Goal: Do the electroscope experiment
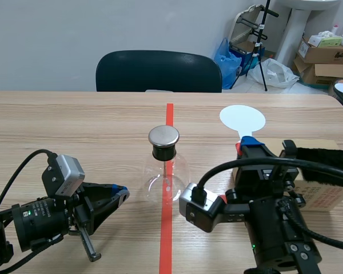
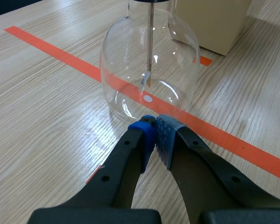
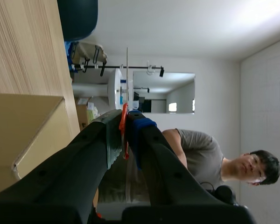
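Squarely on the orange-red tape line (image 1: 166,245) at mid-table stands the electroscope flask (image 1: 164,168), metal cap uppermost, as seen from the camera between the arms. The left claw (image 1: 119,194) sits low over the wood just beside the flask, apparently short of touching it. The right claw (image 1: 246,144) holds a white paddle (image 1: 243,119) by its handle, disc facing up and pointing away from the robot. Next to it is a cardboard box (image 1: 326,191) topped with what may be a black fur strip (image 1: 323,157).

From the left wrist, the claw (image 2: 155,130) is closed on nothing, its dotted pads (image 2: 144,128) pressed together just before the flask's (image 2: 149,56) glass wall. A thin leaf hangs from the rod inside.

From the right wrist, the claw (image 3: 124,126) pinches the paddle (image 3: 124,119) by its red stem, with the disc edge-on ahead. The box (image 3: 23,135) lies beside it and a person (image 3: 200,156) is beyond.
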Tool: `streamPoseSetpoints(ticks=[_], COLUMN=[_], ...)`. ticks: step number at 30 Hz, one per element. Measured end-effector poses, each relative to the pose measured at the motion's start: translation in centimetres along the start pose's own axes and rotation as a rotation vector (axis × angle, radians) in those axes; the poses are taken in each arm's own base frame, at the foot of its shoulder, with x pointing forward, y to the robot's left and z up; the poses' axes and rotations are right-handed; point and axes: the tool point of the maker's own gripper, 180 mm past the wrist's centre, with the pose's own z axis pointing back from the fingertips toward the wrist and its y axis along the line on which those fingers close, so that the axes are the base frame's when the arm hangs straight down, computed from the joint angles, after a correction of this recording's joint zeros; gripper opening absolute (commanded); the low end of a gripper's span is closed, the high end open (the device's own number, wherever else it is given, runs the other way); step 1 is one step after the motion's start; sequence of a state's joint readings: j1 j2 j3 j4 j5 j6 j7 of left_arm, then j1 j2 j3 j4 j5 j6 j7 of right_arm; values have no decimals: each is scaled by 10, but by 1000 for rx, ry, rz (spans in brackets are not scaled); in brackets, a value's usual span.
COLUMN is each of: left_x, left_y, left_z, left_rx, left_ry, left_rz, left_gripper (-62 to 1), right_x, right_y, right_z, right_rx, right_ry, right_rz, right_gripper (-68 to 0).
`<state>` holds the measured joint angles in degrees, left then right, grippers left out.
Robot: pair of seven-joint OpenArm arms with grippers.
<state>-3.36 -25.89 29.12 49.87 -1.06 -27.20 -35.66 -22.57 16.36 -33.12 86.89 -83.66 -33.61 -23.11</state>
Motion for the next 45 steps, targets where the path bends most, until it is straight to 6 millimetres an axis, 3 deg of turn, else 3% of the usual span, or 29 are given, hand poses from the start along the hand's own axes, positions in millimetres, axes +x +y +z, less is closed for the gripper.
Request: streamPoseSetpoints(ticks=[9, 20, 27, 45], left_x=[0, 0, 0, 0], left_y=[0, 0, 0, 0], left_z=[0, 0, 0, 0], left_rx=[0, 0, 0, 0], left_ry=[0, 0, 0, 0], left_rz=[0, 0, 0, 0], left_gripper=[-577, -577, -577, -577], right_x=[-16, -16, 3, 79], right_y=[0, 0, 0, 0], right_z=[1, 1, 0, 18], right_rx=[0, 0, 0, 0], right_ry=[86, 86, -19, -454], right_rz=[0, 0, 0, 0], right_gripper=[-666, -666, -666, -666])
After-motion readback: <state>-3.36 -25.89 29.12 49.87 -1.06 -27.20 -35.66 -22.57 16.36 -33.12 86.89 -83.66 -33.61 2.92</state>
